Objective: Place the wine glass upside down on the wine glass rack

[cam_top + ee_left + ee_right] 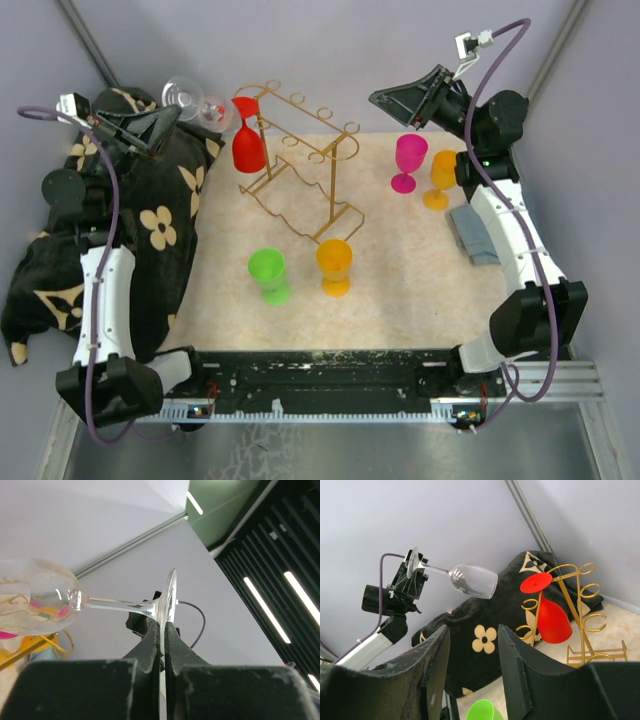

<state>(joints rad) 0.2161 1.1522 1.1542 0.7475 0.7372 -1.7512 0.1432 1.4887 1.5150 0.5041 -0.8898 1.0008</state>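
The wine glass [200,102], clear, hangs in the air on its side at the far left, above a dark flowered cloth [160,220]. Its bowl points toward the wine glass rack [300,175]. The left gripper [162,630] is pinched tight on the rim of its foot, with the stem roughly level. A red glass [248,140] hangs upside down on the rack. The right gripper [472,670] stands about half open and empty, well apart.

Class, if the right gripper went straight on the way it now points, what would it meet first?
The right gripper would probably reach the clear wine glass or the wall beyond it first, though depth is unclear.
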